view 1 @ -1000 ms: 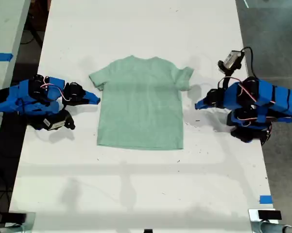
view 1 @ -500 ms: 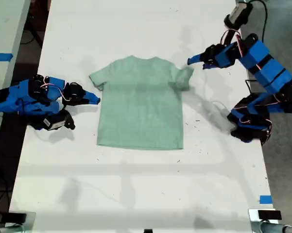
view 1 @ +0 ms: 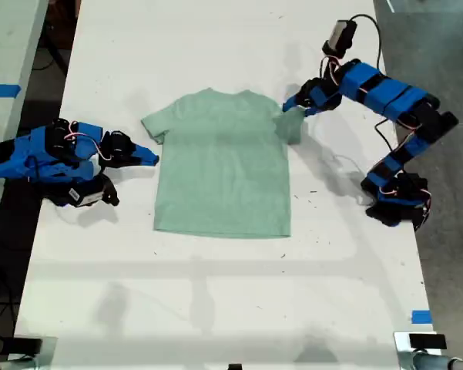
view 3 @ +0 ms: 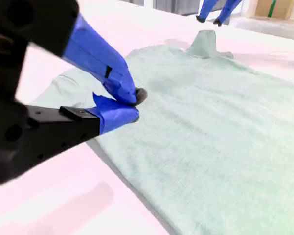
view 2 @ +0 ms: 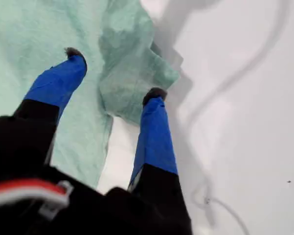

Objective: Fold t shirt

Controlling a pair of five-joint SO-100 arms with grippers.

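Sleeve edge of t shirt between first pincer's spread tips (second pincer closed).

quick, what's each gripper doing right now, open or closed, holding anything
My first gripper: open, jaws straddling a bunched sleeve of the t shirt, not clamped on it.
My second gripper: shut, holding nothing, beside the t shirt's other sleeve.

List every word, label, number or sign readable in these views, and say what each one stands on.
None can be read.
The t shirt is plain, with no print.
The blue tape at the exterior view's left edge carries no writing, nor does the blue tape piece at its lower right.
My first gripper and my second gripper show no markings.
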